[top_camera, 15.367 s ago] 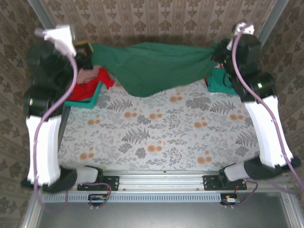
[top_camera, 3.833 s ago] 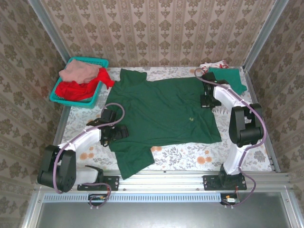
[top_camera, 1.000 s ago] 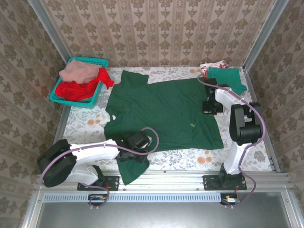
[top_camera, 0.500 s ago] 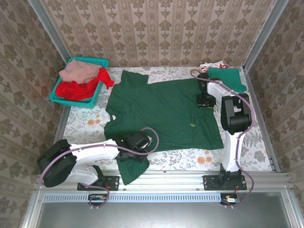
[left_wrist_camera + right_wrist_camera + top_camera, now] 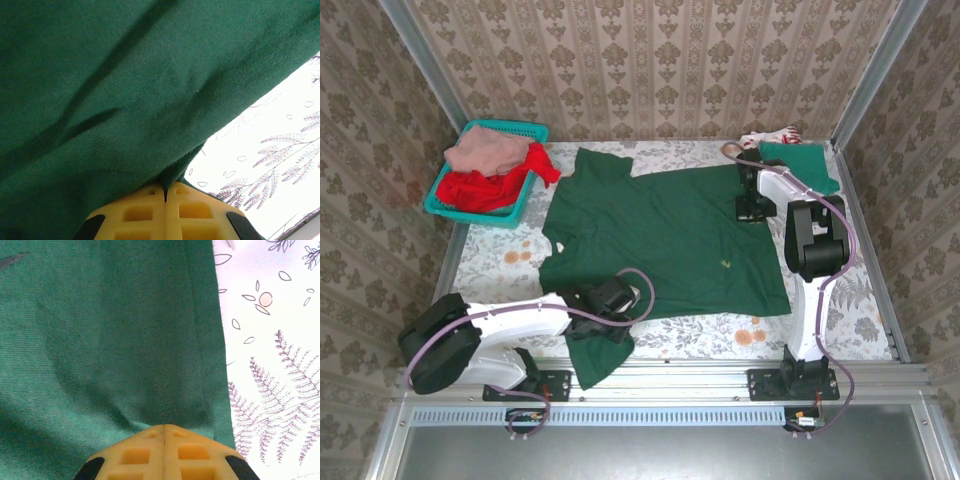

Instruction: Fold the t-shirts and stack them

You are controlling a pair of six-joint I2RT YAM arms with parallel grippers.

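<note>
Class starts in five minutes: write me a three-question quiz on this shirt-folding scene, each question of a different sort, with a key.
1. True or false: the dark green t-shirt lies spread out on the table.
2. What sits in the teal basket?
A. A red garment and a pink garment
B. A white towel
C. Nothing
3. Fill in the blank: the left gripper is shut on the dark green t-shirt's near ____.
Key: 1 true; 2 A; 3 sleeve.
</note>
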